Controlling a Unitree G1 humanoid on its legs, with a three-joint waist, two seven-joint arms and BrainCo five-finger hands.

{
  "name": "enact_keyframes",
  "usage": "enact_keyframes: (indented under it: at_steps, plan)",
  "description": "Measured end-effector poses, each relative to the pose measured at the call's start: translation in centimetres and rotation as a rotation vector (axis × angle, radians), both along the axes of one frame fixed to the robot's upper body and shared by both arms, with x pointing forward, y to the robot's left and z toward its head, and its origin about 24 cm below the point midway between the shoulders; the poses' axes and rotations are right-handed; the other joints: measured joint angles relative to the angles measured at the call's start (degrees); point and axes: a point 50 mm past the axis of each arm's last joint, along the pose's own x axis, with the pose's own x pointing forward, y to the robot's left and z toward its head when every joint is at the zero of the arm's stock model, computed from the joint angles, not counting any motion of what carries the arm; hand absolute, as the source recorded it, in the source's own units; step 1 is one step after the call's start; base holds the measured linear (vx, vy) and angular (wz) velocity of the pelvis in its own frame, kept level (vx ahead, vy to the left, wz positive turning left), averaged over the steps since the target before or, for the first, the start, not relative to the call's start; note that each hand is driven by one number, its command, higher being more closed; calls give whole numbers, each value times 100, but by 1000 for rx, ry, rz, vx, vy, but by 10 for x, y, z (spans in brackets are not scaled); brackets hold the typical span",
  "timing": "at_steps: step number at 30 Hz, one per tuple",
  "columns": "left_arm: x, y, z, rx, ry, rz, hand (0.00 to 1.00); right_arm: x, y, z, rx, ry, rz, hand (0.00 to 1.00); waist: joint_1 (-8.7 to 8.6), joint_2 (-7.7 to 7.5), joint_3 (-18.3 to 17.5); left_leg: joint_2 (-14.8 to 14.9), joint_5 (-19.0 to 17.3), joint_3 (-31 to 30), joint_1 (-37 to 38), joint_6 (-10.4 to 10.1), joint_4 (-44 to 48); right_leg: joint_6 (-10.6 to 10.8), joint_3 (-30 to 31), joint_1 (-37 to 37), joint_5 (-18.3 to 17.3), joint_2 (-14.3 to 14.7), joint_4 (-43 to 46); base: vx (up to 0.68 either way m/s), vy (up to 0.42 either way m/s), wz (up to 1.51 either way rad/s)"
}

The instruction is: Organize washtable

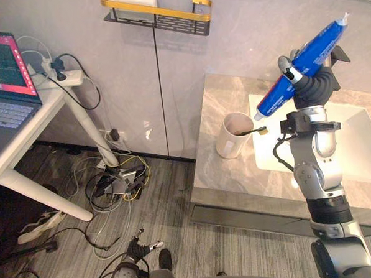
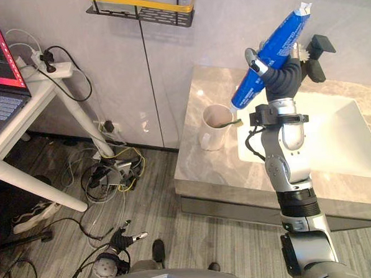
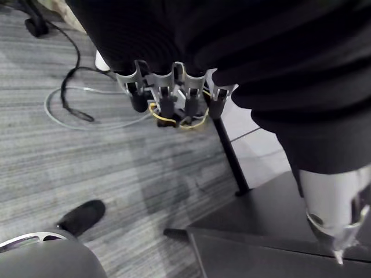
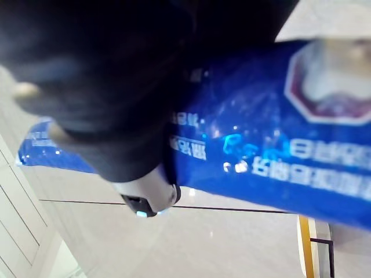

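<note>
Left eye view: we've got a cup [image 1: 232, 139] on the counter [image 1: 215, 175], between its left edge and the sink [image 1: 360, 148], with a toothbrush [image 1: 255, 131] in it. There's open counter in front. Our right hand [image 1: 313, 85] is clamped round the tube [image 1: 308, 51], tilted above the cup, white cap down.

Left wrist view: our left hand [image 3: 168, 87] hangs over the floor, fingers loose.

Right wrist view: the tube's glossy blue.
</note>
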Motion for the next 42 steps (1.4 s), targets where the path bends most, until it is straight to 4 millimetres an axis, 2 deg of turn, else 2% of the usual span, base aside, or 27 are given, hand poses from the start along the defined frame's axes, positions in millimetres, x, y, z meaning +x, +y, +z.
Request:
enact_keyframes:
  at_steps: [11,16,27,33,42]
  plan:
    - [0,0,0,1,1,0,0,-1,-3,-6,2,21,-10,100,-12,-4,-2,0,29,-25,2,14,0,0,-17,-4,0,-1,36,0,0,0]
    - [-1,1,-1,3,5,0,0,-3,-12,-10,15,32,-44,100,-18,-11,-6,0,31,-37,-1,17,-1,0,-32,-4,0,-1,44,0,0,0]
    - [-5,5,-4,12,32,2,0,-4,-13,-12,14,37,-45,100,-29,-36,-18,0,52,-37,-2,18,0,-1,-32,-6,0,-1,44,0,0,0]
    - [-6,6,-4,15,35,2,0,-6,-16,-23,15,76,-55,100,-24,-79,-48,0,60,-60,-13,18,-1,-1,-53,-6,0,0,45,0,0,0]
    - [-6,7,-4,19,36,4,0,-6,-16,-23,16,76,-56,100,-23,-124,-79,0,62,-72,-18,18,0,-1,-62,-6,0,1,46,0,0,0]
